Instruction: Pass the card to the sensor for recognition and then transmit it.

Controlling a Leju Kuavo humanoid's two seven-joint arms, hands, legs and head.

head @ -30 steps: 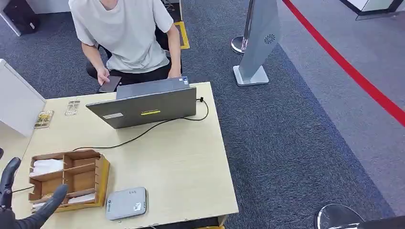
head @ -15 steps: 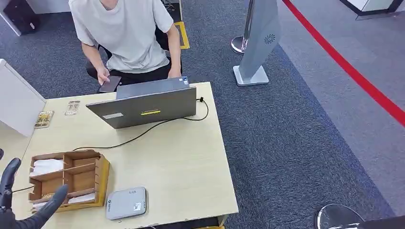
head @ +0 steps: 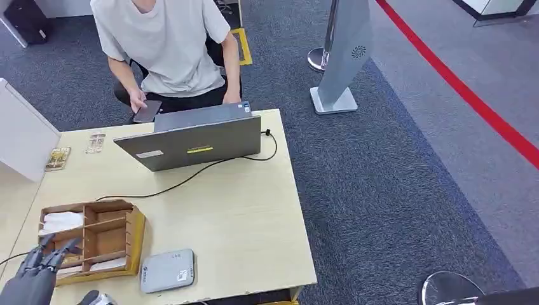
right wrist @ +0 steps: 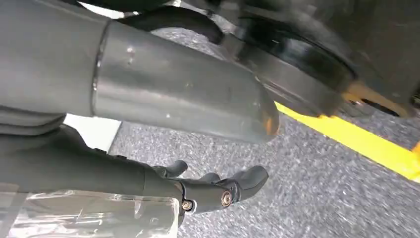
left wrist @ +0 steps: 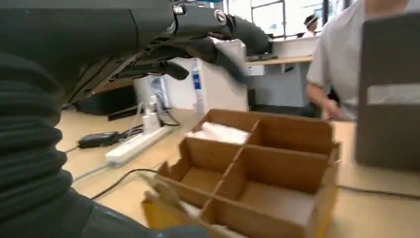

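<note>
While no card is held, the reach is the step in hand.
The left robot hand (head: 39, 270), fingers spread, hovers at the desk's (head: 241, 216) near-left corner over the cardboard tray (head: 95, 238); next it must pinch a card.

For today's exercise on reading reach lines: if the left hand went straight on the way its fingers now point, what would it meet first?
Probably the cardboard box. In the head view the left hand points its spread fingers at the box's near corner, and the wrist view shows the compartments just ahead and below. Depth is unclear; it may pass just over the rim.

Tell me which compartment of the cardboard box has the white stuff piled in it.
The far-left compartment of the cardboard box, holding a white stack. It is at the laptop-side end, left of the divider; the compartment beside it shows bare cardboard.
</note>
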